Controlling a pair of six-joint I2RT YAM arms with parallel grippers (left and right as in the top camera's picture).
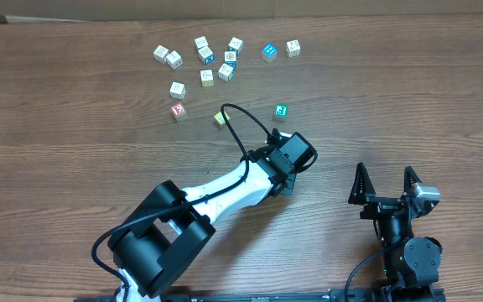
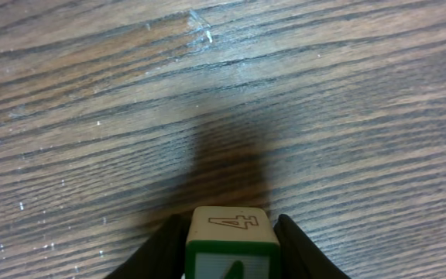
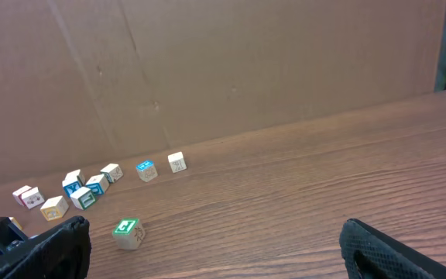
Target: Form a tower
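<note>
Wooden tabletop (image 1: 74, 151) stretched bare between the scatter of loose cubes (image 1: 216, 59) at the far edge and the two arms, with no stack visible anywhere yet, so the tower looked unbegun. The left gripper (image 2: 231, 256) was by far the nearer to the work, its dark fingers (image 2: 157, 252) clenched on either side of a green-faced cube (image 2: 231, 242), held just above the bare wood, while the right gripper (image 1: 386, 186) sat released and wide, well apart to the side. The held cube's pale top face read "4", and the lone teal cube (image 1: 280, 111) just beyond the left arm carried a white mark too small to read.
</note>
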